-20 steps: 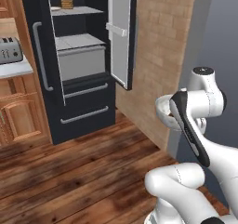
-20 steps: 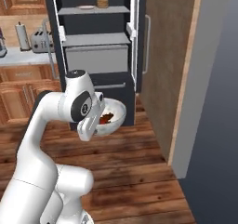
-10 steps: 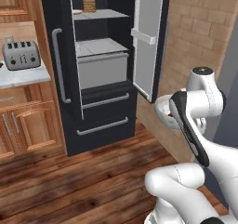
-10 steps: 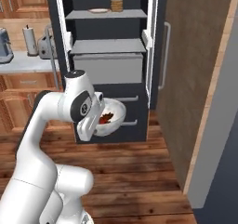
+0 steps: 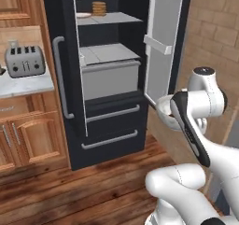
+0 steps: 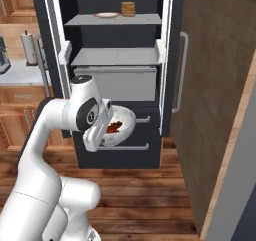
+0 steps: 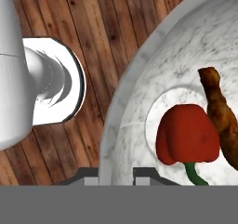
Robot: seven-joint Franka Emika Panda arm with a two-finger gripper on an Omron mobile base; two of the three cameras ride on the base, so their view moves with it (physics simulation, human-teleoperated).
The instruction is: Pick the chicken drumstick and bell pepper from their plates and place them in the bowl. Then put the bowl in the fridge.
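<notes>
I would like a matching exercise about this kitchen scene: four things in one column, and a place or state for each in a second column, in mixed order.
Things:
1. bell pepper
2. fridge
3. toaster
4. bowl

Places or states:
a. on the counter, left of the fridge
b. held at its rim by the gripper
c. door open
d. beside the chicken drumstick in the bowl

Pairs: 1-d, 2-c, 3-a, 4-b

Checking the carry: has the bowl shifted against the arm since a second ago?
No. The bowl stays at the gripper, beside the same arm link; the scene shifts because the base drove.
</notes>
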